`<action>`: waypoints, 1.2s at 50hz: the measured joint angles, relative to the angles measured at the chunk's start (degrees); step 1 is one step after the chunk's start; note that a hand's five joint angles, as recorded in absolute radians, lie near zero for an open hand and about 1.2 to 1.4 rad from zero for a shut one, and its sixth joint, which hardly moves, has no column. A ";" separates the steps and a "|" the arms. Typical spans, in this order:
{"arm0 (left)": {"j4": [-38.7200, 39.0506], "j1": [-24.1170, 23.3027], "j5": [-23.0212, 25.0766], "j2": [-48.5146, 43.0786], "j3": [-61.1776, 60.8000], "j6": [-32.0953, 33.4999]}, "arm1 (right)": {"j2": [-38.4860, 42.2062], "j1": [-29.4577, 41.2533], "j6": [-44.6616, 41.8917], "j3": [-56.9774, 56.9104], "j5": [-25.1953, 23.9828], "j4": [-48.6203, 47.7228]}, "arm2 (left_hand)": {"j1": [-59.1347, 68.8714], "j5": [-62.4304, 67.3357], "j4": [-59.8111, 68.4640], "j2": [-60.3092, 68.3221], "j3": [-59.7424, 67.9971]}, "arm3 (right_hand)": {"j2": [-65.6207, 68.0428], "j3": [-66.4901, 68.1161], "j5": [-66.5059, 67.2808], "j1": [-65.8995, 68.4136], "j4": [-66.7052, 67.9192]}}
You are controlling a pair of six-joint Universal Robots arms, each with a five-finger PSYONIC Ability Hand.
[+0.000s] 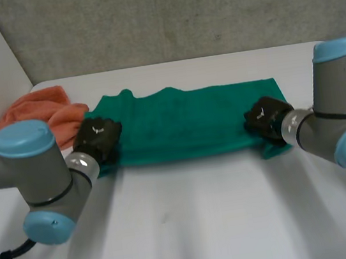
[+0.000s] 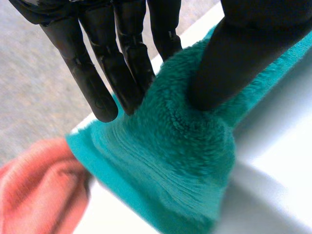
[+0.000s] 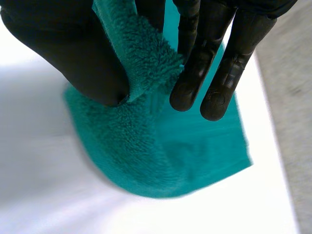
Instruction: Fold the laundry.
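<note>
A green towel (image 1: 185, 121) lies spread in a wide band across the far half of the white table (image 1: 193, 229). My left hand (image 1: 97, 139) is at the towel's near left corner. In the left wrist view, my left hand (image 2: 97, 83) pinches a raised fold of the green towel (image 2: 185, 156) between its thumb and fingers. My right hand (image 1: 265, 118) is at the near right corner. There my right hand (image 3: 73, 53) clamps a ridge of the green towel (image 3: 161, 156) between thumb and fingers, and the corner hangs loose below.
An orange cloth (image 1: 38, 113) lies bunched at the table's far left, just beyond the towel's left end; the orange cloth (image 2: 34, 190) shows beside my left hand too. A grey wall (image 1: 163, 15) runs behind the table.
</note>
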 measured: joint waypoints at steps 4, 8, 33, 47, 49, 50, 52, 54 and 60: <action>-0.22 0.11 0.23 0.91 -3.09 1.54 | -1.85 -0.17 4.35 4.31 0.88 -0.13 | -11.11 -10.86 -10.59 -10.60 -10.47 | 0.00 0.00 0.00 0.00 0.00; -0.31 0.39 0.63 1.78 -4.88 1.89 | -4.00 -0.31 11.53 6.92 0.93 -0.65 | -29.65 -28.53 -28.37 -28.61 -27.74 | 0.00 0.00 0.00 0.00 0.00; 4.67 10.78 7.40 17.83 -24.08 -2.12 | -10.42 -6.70 23.00 20.88 -0.71 -10.15 | -31.25 -31.82 -31.60 -31.86 -31.78 | 0.00 0.00 0.00 0.00 0.00; 4.73 7.89 8.45 8.48 -16.33 -12.45 | -10.36 -6.45 23.00 22.16 -2.12 -11.17 | -31.82 -33.63 -32.96 -32.69 -32.51 | 0.00 0.00 0.00 0.00 0.00; 4.59 7.26 8.37 7.21 -14.81 -12.56 | -10.37 -6.42 23.00 22.28 -2.23 -11.18 | -31.82 -33.63 -32.96 -32.69 -32.51 | 0.00 0.00 0.00 0.00 0.00; 4.53 7.02 8.34 6.73 -14.26 -12.57 | -10.38 -6.41 23.00 22.34 -2.27 -11.19 | -31.82 -33.63 -32.96 -32.69 -32.51 | 0.00 0.00 0.00 0.00 0.00; 4.34 5.92 8.17 4.63 -11.90 -12.52 | -10.39 -6.32 22.98 22.60 -2.36 -11.19 | -31.83 -33.63 -32.96 -32.69 -32.51 | 0.00 0.00 0.00 0.00 0.00; 4.26 5.09 8.06 3.14 -10.17 -12.43 | -10.39 -6.24 22.97 22.75 -2.38 -11.20 | -31.82 -33.63 -32.96 -32.69 -32.51 | 0.00 0.00 0.00 0.00 0.00; 4.21 3.48 7.82 -0.25 -6.16 -12.15 | -10.40 -6.03 22.93 23.20 -2.41 -11.23 | -31.82 -33.62 -32.96 -32.69 -32.51 | 0.00 0.00 0.00 0.00 0.00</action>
